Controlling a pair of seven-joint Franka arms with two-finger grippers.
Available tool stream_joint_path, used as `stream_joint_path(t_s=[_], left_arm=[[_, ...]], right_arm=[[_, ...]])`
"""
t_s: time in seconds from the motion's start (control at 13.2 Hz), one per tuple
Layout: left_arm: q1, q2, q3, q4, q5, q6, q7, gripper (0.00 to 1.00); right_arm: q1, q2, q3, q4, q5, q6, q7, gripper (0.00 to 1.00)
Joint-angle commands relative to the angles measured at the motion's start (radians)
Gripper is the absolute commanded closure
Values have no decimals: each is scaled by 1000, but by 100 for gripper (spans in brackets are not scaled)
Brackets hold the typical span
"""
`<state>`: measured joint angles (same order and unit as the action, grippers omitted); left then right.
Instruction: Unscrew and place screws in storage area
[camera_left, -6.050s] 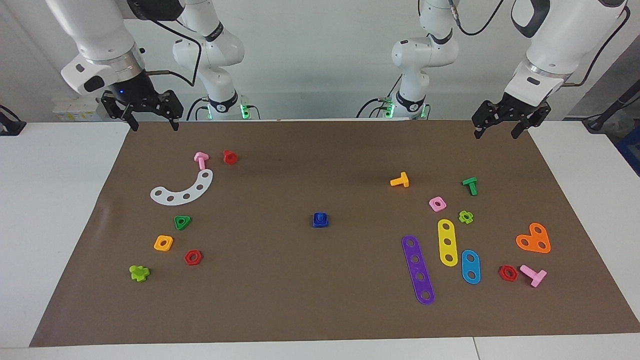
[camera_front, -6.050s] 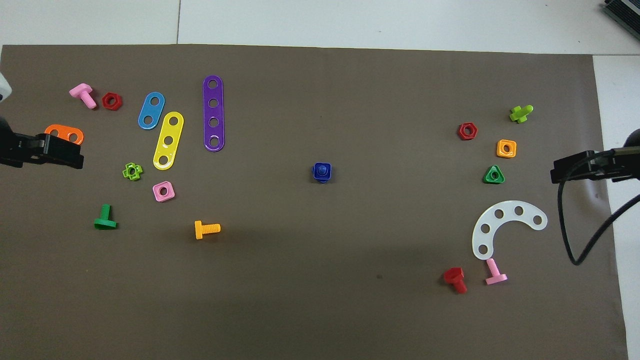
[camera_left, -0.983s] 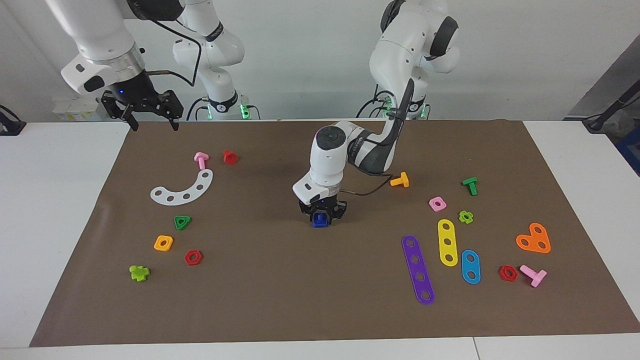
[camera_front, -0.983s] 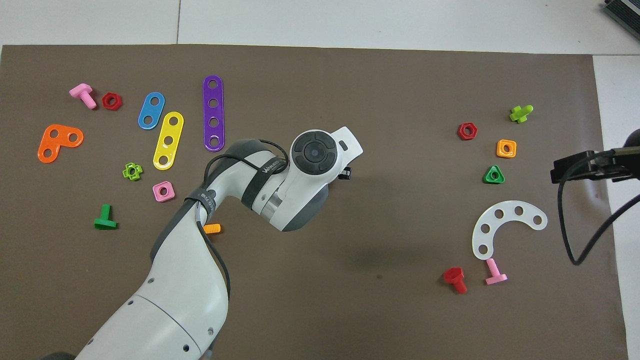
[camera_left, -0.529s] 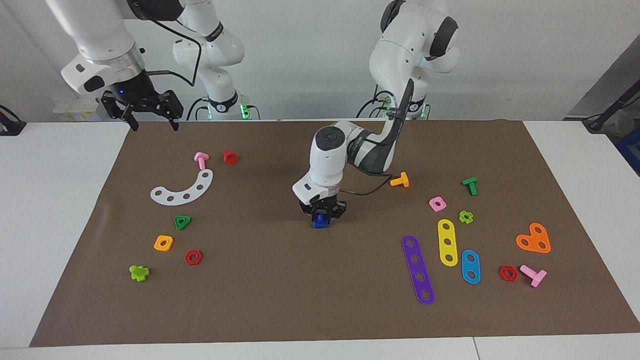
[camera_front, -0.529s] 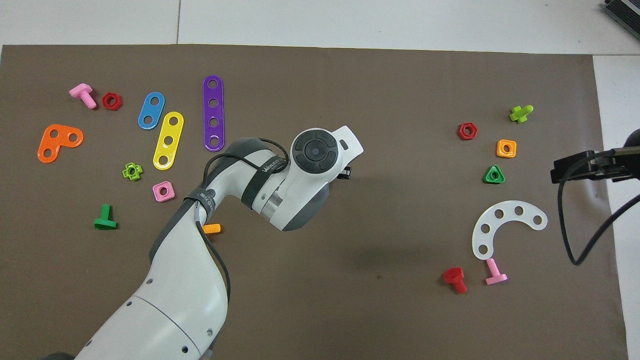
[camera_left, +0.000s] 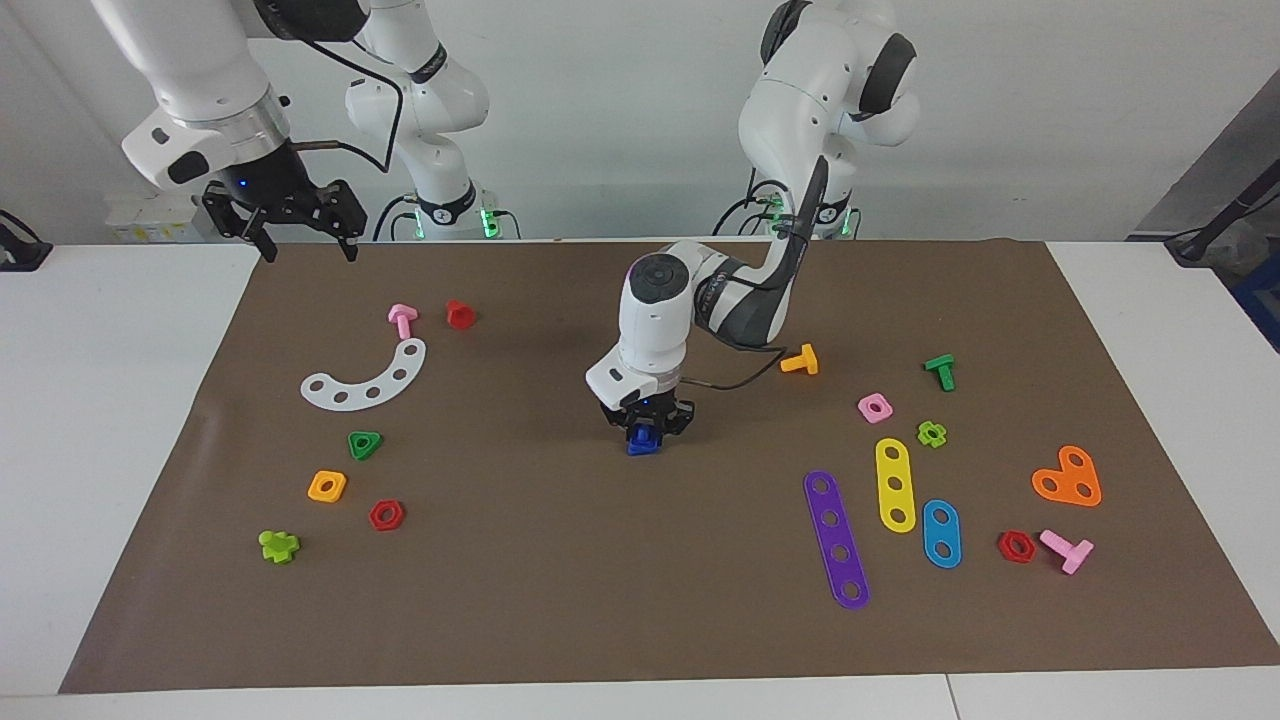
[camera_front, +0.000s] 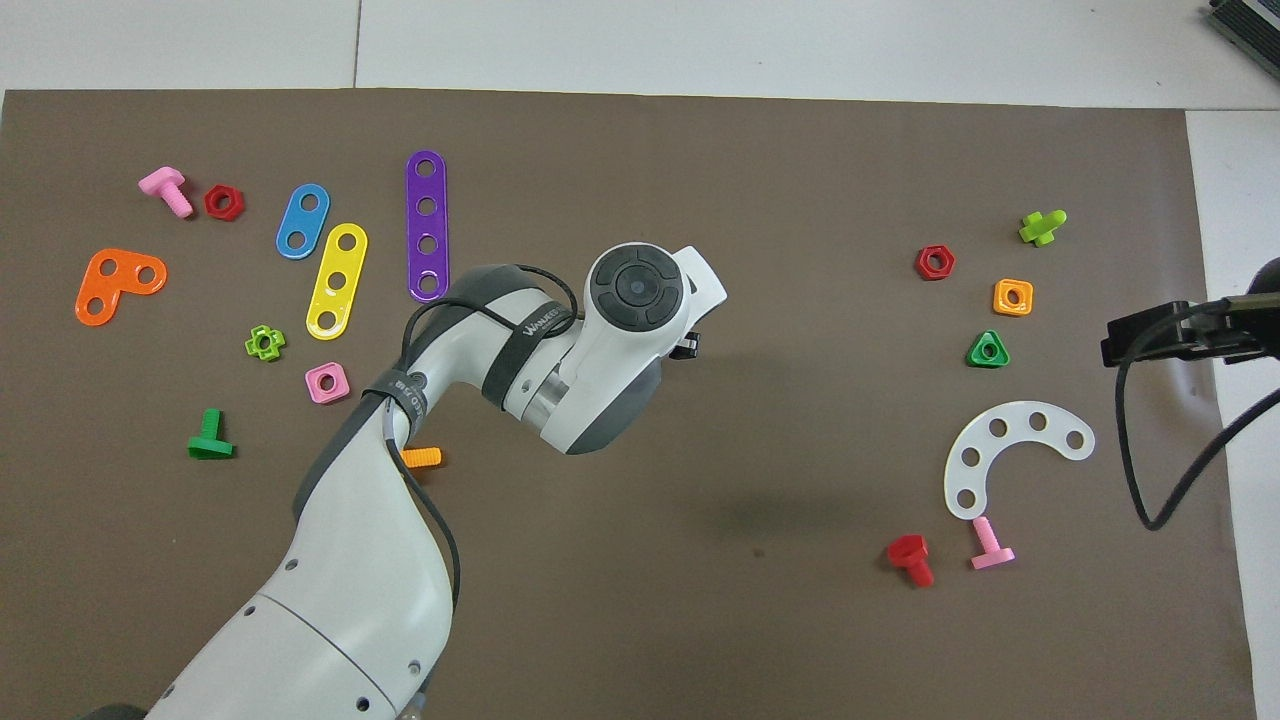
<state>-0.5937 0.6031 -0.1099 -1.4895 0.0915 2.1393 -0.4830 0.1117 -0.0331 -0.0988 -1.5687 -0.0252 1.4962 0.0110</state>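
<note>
The dark-blue screws (camera_left: 641, 441), a bolt and nut joined as one piece, are at the middle of the brown mat. My left gripper (camera_left: 645, 428) comes straight down on them and is shut on them; they sit at or just off the mat. In the overhead view the left arm's wrist (camera_front: 633, 288) hides them. The storage area (camera_left: 990, 450) is bare mat among loose coloured pieces toward the left arm's end. My right gripper (camera_left: 297, 240) (camera_front: 1112, 347) waits open and empty over the mat's edge at the right arm's end.
Purple (camera_left: 836, 538), yellow (camera_left: 895, 485) and blue (camera_left: 941, 533) strips, an orange heart plate (camera_left: 1067, 477) and small nuts and bolts lie at the left arm's end. A white curved strip (camera_left: 366, 380), a green triangular nut (camera_left: 365, 444) and other pieces lie at the right arm's end.
The left arm came from the mat's edge to the middle. Over the last second its gripper closed on the dark-blue screws and rose very slightly. The right arm stayed still.
</note>
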Motion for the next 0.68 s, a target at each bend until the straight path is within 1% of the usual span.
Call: stream_joint_path(t_s=[0.0,0.3,0.38,0.61], left_arm=[[-11,36,9,110,-1,-93,-8,61],[5,44,10,195,-13,-191,-6,61],[26,41,13,216,-13,-223,-5,60],[122,29,15,210,-9,-231,27,60]], right_arm=[[-11,-24,7,-24,13,9,-29,0],[-11,-24,7,-24,13,9,-29,0],[-11,-24,5,-24,13,9,-29,0],[-11,-24,7,-24,11,9,-29,0]])
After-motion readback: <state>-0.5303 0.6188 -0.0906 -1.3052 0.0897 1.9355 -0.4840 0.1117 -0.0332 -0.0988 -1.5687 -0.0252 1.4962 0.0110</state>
